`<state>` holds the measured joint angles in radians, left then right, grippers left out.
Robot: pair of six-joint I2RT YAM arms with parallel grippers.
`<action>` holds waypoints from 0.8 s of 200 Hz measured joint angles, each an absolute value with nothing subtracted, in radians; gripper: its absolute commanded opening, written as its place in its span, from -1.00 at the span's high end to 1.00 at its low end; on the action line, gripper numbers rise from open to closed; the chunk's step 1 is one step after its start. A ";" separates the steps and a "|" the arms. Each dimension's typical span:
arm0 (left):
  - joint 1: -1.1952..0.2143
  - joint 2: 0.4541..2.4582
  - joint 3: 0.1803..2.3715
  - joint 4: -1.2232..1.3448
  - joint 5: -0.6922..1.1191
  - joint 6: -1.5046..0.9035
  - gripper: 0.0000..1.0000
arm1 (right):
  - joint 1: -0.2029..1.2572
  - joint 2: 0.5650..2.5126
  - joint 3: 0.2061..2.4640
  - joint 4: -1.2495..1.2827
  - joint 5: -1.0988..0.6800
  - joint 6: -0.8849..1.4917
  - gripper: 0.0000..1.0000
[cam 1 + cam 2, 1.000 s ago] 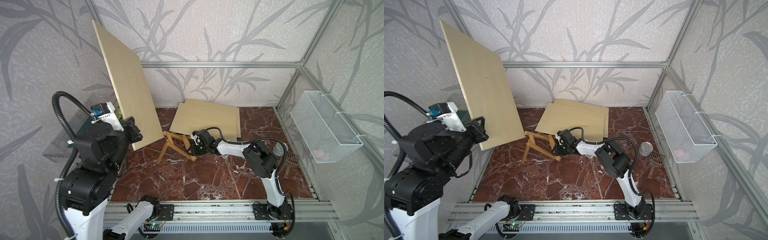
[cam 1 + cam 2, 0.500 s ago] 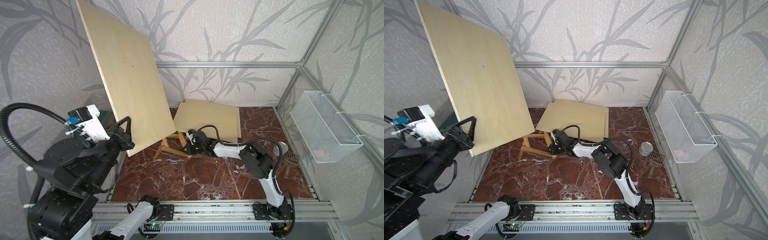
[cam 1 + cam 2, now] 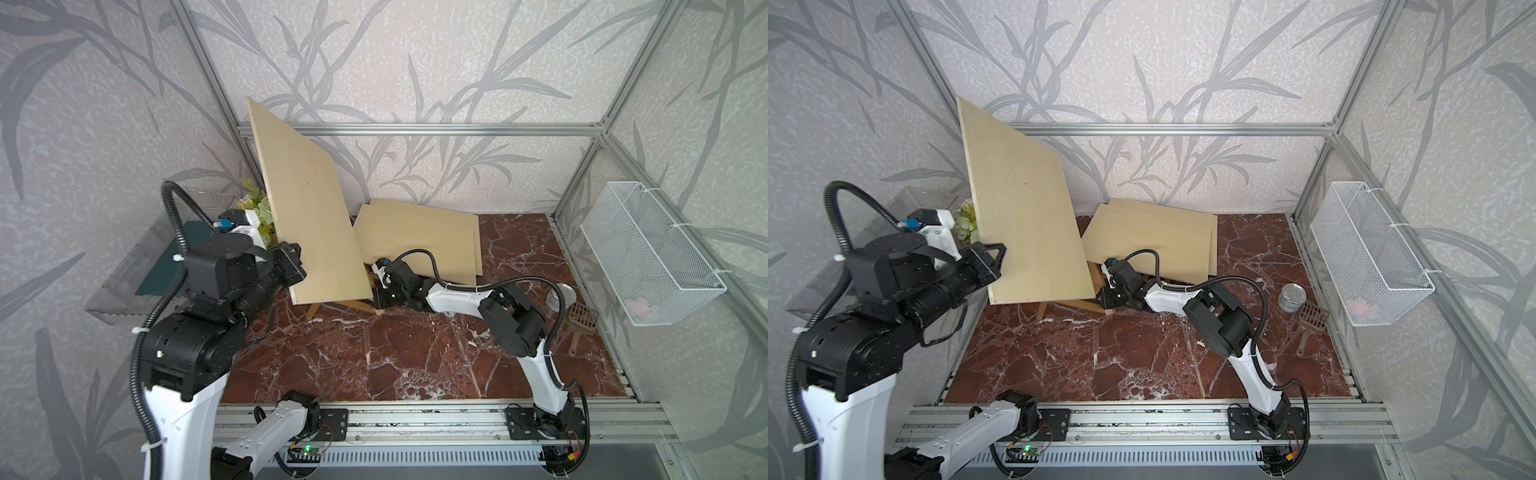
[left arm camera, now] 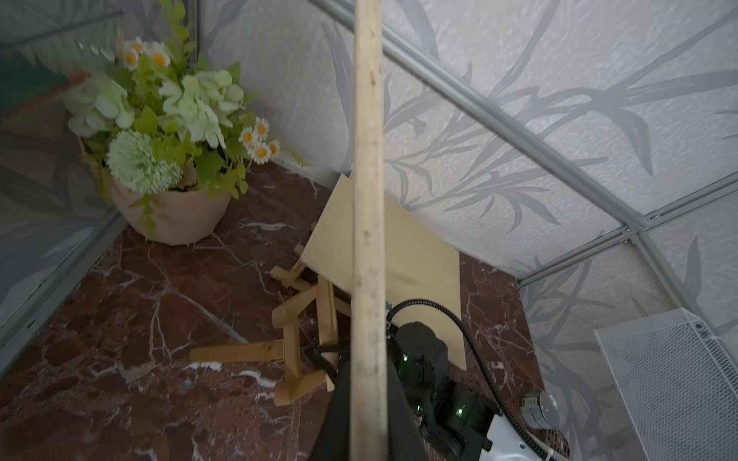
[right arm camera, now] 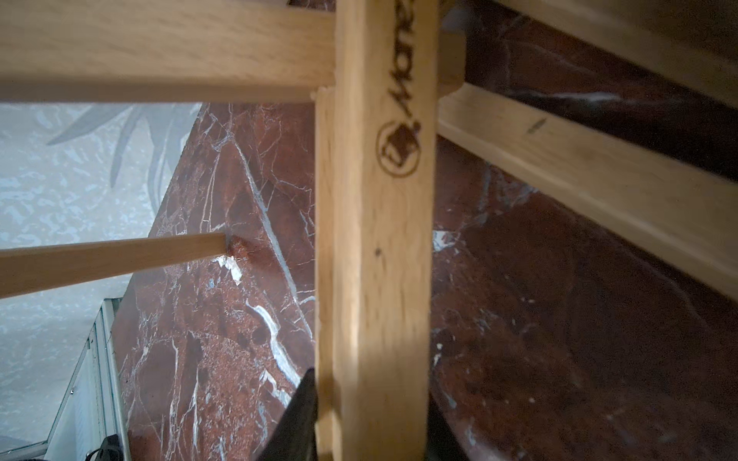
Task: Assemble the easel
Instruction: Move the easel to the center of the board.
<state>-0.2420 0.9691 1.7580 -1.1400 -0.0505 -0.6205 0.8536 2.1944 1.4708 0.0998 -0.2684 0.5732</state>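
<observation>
The left gripper point(image 3: 296, 266) is clamped on a side edge of the plywood board point(image 3: 309, 216). The board stands steeply, its long axis rising toward the back wall and its bottom edge over the wooden easel point(image 4: 239, 353) on the marble tabletop point(image 3: 374, 365). The right gripper point(image 3: 1106, 297) grips the easel's branded post point(image 5: 383, 239).

The lower centre of the worktop point(image 3: 365, 365) lies bare in both top views and is open to approach. The upper centre is crowded. There the tilted board point(image 3: 307, 216) hangs over the easel frame point(image 3: 353, 304), with the flat boards point(image 3: 419, 237) behind and the right arm point(image 3: 453, 297) stretched across. A can point(image 3: 559, 296) and a scoop point(image 3: 582, 322) narrow the right edge. In the upper left of the left wrist view, the flower pot point(image 4: 171, 215) fills the corner.
</observation>
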 measured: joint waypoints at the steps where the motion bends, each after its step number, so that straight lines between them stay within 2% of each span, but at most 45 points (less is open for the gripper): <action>1: -0.242 0.970 1.756 -1.144 -0.049 -0.623 1.00 | 0.854 2.194 1.471 0.099 -0.269 0.573 0.36; 31: -0.242 0.970 1.717 -1.184 -0.028 -0.651 1.00 | 0.849 2.194 1.477 0.076 -0.289 0.533 0.17; 51: -0.242 0.966 1.710 -1.178 -0.020 -0.658 1.00 | 0.842 2.188 1.471 0.055 -0.302 0.478 -0.11; 65: -0.242 0.964 1.710 -1.168 -0.017 -0.658 1.00 | 0.839 2.172 1.448 0.042 -0.313 0.446 -0.22; 122: -0.242 0.968 1.710 -1.133 0.003 -0.643 1.00 | 0.828 2.107 1.386 -0.039 -0.343 0.348 -0.31; 160: -0.242 0.970 1.710 -1.132 0.008 -0.620 1.00 | 0.798 2.061 1.327 -0.088 -0.435 0.324 -0.32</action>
